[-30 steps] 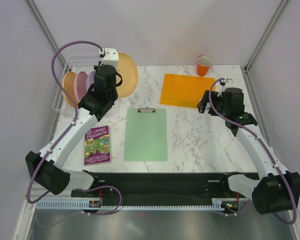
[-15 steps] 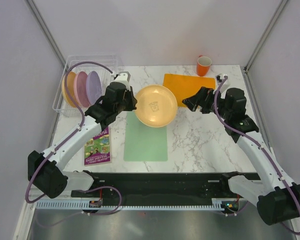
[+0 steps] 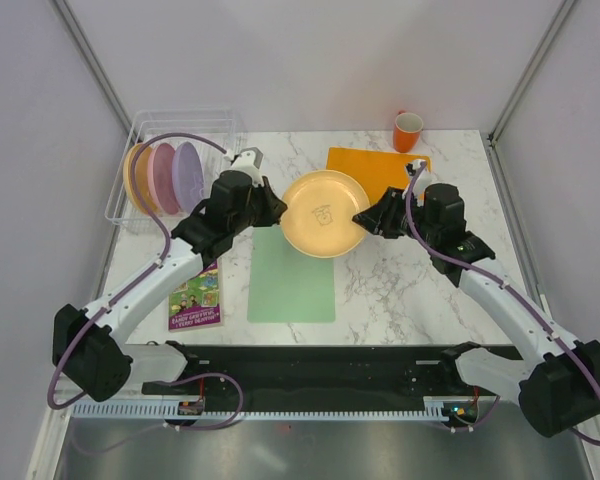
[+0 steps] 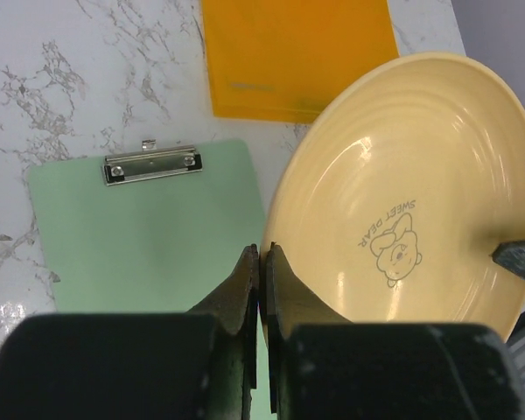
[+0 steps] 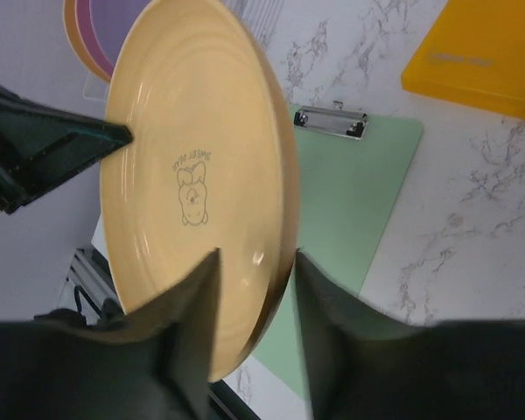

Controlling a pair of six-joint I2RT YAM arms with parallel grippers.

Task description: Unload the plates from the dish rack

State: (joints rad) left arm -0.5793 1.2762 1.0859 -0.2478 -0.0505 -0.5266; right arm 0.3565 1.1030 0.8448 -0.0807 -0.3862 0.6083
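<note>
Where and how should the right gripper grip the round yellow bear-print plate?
Grip the round yellow plastic plate by its thin rim opposite the left gripper, coming edge-on from the right side. It is held aloft between the grippers, and the right gripper has open fingers straddling that rim.

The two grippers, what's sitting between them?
The yellow plate: left gripper shut on one rim, right gripper open astride the opposite rim, clearest in the top view.

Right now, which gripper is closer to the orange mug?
Right. The right gripper straddles the yellow plate at its rim on the side toward the orange mug, which stands behind it. The left gripper pinches the plate's opposite rim, farther away.
</note>
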